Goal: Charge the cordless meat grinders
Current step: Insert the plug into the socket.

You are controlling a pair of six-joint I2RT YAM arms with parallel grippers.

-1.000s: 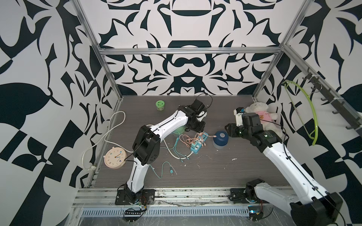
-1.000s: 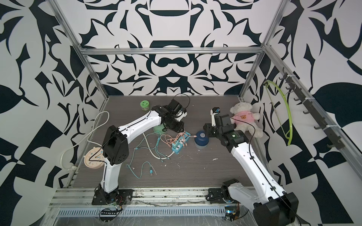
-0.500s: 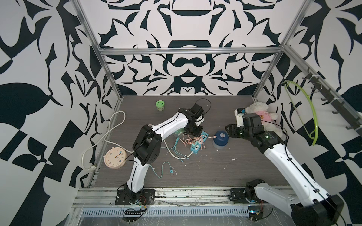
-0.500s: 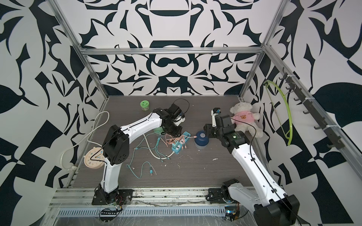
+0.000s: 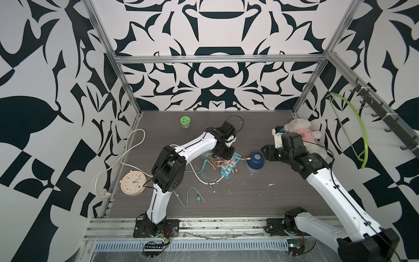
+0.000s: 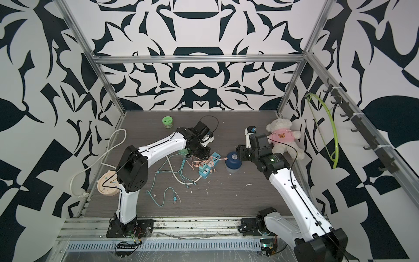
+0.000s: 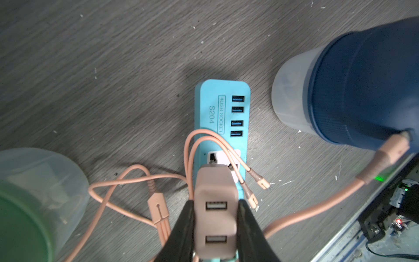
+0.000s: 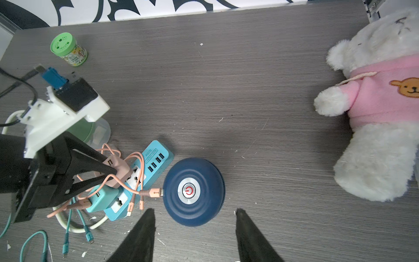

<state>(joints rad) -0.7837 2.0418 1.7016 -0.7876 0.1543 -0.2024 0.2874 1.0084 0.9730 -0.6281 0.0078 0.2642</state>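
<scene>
A charging set-up on a cluttered tabletop. At left, the mint green grinder [image 8: 79, 131] stands beside the left arm, half hidden under its wrist. The left gripper [image 7: 215, 204] is clamped on a pink adapter [image 7: 215, 181], one finger on each flank, with the adapter's far end at the white socket of the blue power strip [image 7: 210, 113]. Whether the prongs have gone in cannot be told.

This looks like the plug-in step. It calls for holding the adapter square to the socket face and pressing straight along the prongs, not at a slant. Two loose pink leads [image 7: 229, 156] loop across the socket and should stay out from under the adapter. The strip lies free on the table and will probably slide under a sideways push.

To the right of the strip, a pink cable [image 7: 317, 204] runs to the side of the dark blue grinder [image 8: 204, 172], which stands upright on its clear base. The cable's plug is at the port. Any tug from the adapter end could pull it out.

The right gripper [image 8: 195, 211] hovers just beside that grinder, fingers apart and holding nothing. From there it could steady the grinder or the strip. A teddy bear [image 5: 299, 136] sits at far right.
</scene>
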